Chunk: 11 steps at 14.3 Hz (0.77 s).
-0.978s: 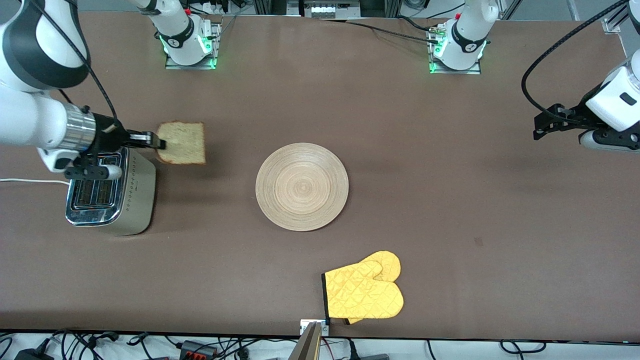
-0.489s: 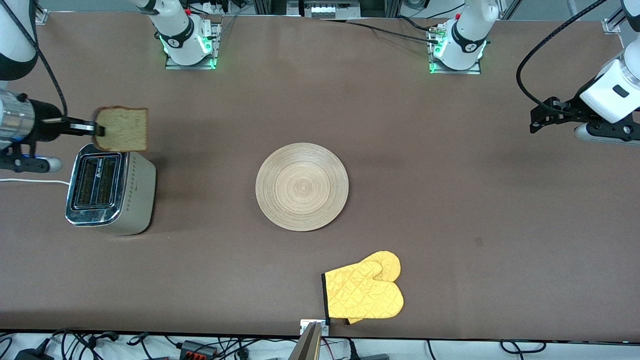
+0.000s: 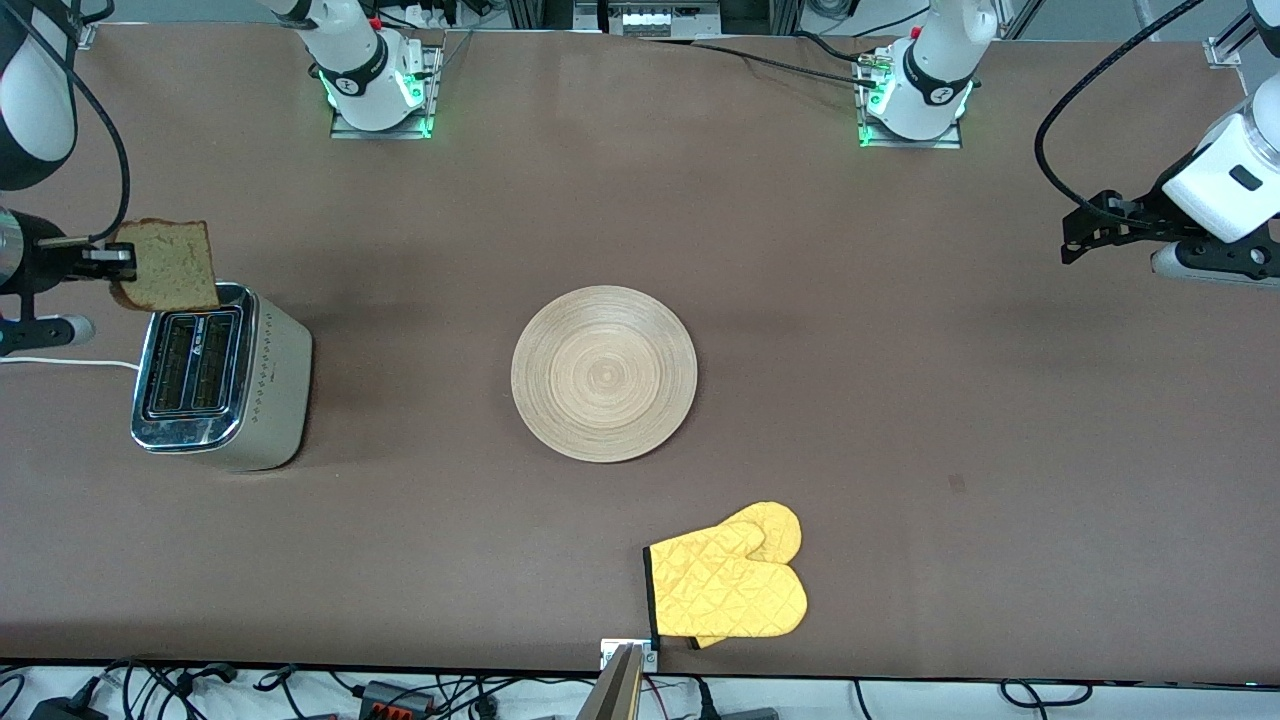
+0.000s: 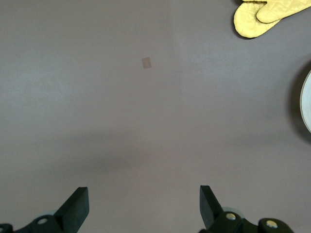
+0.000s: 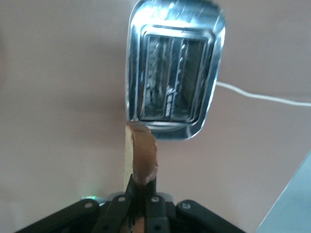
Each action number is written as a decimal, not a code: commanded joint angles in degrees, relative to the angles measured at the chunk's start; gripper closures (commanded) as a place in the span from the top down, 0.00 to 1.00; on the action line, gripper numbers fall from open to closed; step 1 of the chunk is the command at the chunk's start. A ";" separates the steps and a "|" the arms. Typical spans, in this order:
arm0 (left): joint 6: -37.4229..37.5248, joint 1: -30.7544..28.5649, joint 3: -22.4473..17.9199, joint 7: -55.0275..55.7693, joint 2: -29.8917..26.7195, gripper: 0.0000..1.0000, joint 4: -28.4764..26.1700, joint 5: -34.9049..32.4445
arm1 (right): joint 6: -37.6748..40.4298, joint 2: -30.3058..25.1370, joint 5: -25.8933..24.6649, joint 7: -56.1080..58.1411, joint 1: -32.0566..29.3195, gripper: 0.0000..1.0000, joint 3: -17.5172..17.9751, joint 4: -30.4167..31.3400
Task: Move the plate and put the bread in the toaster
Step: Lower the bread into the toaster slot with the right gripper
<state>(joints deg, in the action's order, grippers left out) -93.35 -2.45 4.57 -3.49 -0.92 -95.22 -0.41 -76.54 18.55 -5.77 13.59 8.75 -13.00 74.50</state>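
My right gripper point(image 3: 120, 258) is shut on one edge of the bread point(image 3: 165, 265), a light brown slice with a darker crust. The slice hangs upright in the air over the end rim of the toaster point(image 3: 220, 385), short of its two slots. The right wrist view shows the bread point(image 5: 141, 155) edge-on between my fingers point(image 5: 130, 191), with the toaster's chrome top point(image 5: 175, 68) and empty slots below. The round light-wood plate point(image 3: 604, 373) lies bare at the middle of the table. My left gripper point(image 3: 1075, 235) waits open above the left arm's end of the table, holding nothing point(image 4: 143, 206).
A yellow oven mitt point(image 3: 728, 585) lies near the table edge closest to the front camera, nearer than the plate. A white cord point(image 3: 70, 362) runs from the toaster toward the right arm's end of the table. A small patch point(image 4: 146, 62) marks the table under the left wrist.
My right gripper has carried the bread toward the right arm's end of the table, from beside the toaster to over its end rim. The left gripper shifted only slightly.
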 commanded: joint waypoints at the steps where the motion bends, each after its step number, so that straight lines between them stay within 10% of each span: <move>1: 1.50 -0.36 0.35 -0.38 0.66 1.00 1.70 0.41 | -2.02 6.22 -3.01 6.51 -0.84 0.00 0.17 -7.95; 11: 1.76 -0.45 0.26 -0.38 0.66 1.00 1.62 0.33 | -9.85 12.56 -3.11 6.54 -1.19 0.00 0.25 -8.41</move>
<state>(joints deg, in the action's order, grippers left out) -92.98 -2.45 4.63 -3.48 -0.89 -95.17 -0.41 -85.83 29.37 -8.45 19.69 8.20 -12.99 68.12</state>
